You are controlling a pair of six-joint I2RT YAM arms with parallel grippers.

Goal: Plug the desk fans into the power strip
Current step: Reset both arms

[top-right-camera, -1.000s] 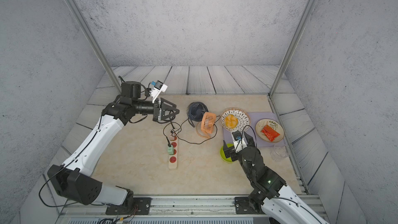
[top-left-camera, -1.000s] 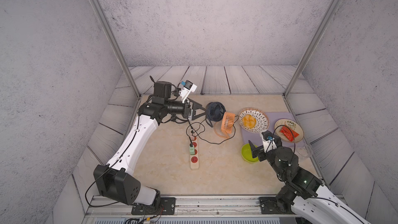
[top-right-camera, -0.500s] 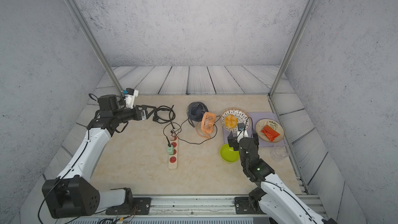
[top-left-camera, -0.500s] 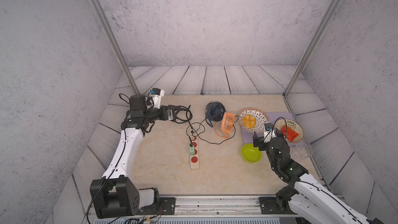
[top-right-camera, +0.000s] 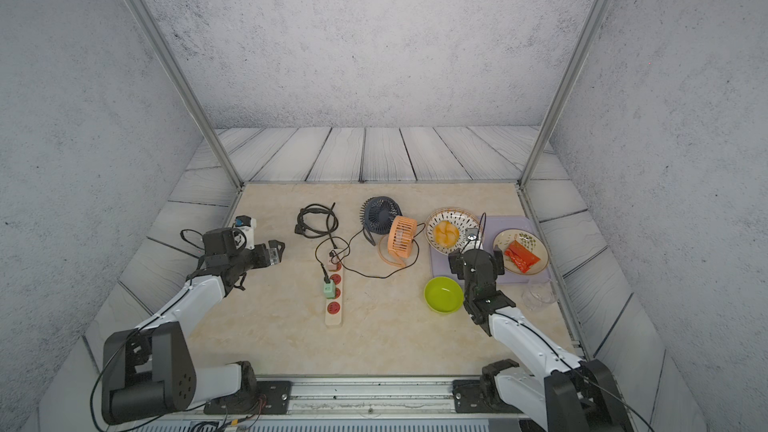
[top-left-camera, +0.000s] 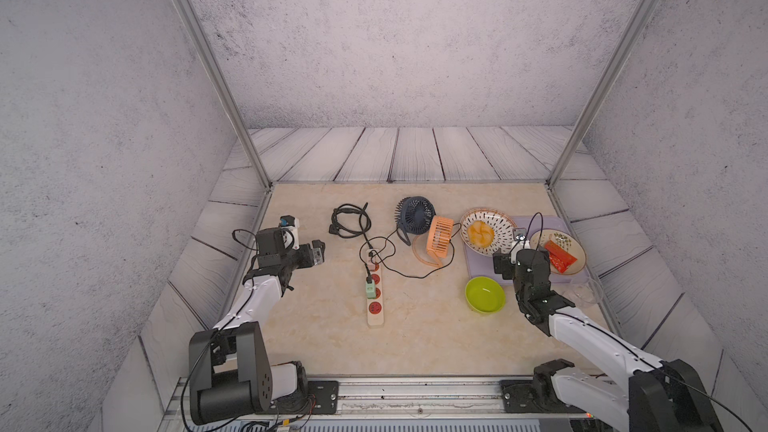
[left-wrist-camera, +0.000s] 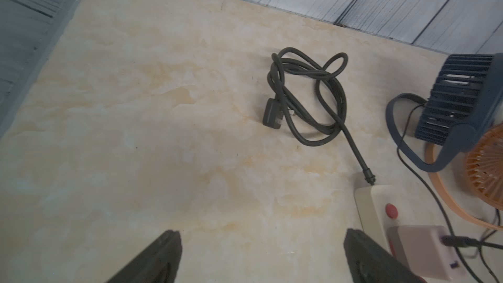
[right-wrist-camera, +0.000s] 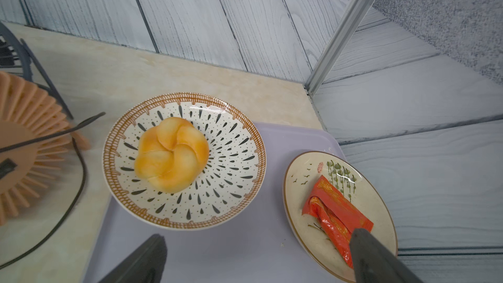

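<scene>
The cream power strip (top-left-camera: 375, 309) lies mid-table, its black cord (top-left-camera: 350, 221) coiled behind it. A green adapter (top-left-camera: 370, 288) and a pinkish adapter (left-wrist-camera: 424, 251) sit on it, each with a thin black cable. The dark blue desk fan (top-left-camera: 414, 216) and an orange fan (top-left-camera: 439, 236) stand to the strip's back right. My left gripper (top-left-camera: 318, 251) hovers left of the strip, open and empty (left-wrist-camera: 261, 240). My right gripper (top-right-camera: 476, 256) is open over the purple tray (right-wrist-camera: 245, 254), holding nothing.
On the tray are a patterned plate (right-wrist-camera: 234, 194) with a bun (right-wrist-camera: 171, 156) and a plate (right-wrist-camera: 304, 213) with a red packet (right-wrist-camera: 334, 210). A green bowl (top-left-camera: 485, 295) and a clear glass (top-left-camera: 586, 290) stand near the right arm.
My left arm has drawn back to the left, away from the fans and strip. My right arm has swung right, from over the green bowl to the tray. Both grippers stayed open.
</scene>
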